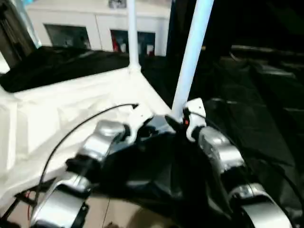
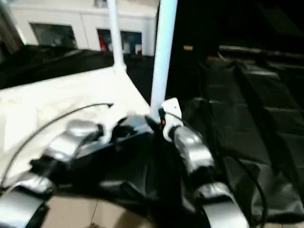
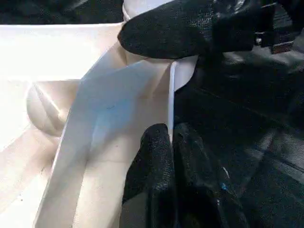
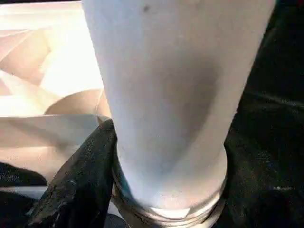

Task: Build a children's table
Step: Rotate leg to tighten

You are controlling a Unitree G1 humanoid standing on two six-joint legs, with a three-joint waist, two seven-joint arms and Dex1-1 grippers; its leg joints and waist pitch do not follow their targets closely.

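Right wrist view: right gripper (image 4: 156,190) around upright leg (image 4: 175,95) at tabletop (image 4: 47,71) corner

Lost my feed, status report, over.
Left hand shut on tabletop rim. Right hand around near leg at its socket. Far leg standing upright. Nothing in the way.

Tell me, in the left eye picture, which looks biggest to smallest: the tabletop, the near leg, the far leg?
1. Tabletop.
2. Near leg, thick and close to the camera.
3. Far leg, thinner-looking, but it stands farther off, so the two legs may really match.
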